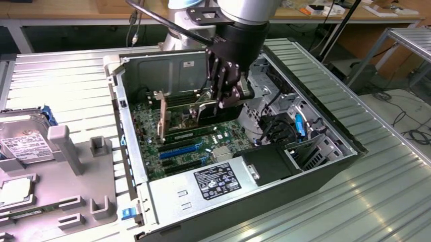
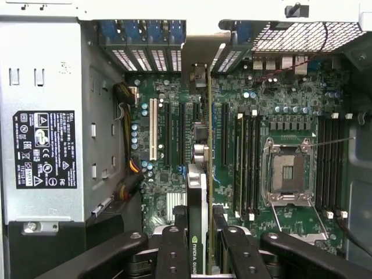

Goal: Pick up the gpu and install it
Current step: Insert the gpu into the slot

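Note:
The gpu stands on edge over the motherboard's expansion slots, its green board and black face seen edge-on and its end bracket toward the case's rear slot openings. My gripper is opening at its upper edge, one black finger on each side. In the exterior view the gripper reaches down into the open computer case, with the gpu low near the board. Whether the card's edge sits in a slot is hidden.
A grey power supply with a black label fills the case's near end. An empty CPU socket and memory slots lie beside the card. A hard drive rests in a grey fixture at the exterior view's left. Cables run by the power supply.

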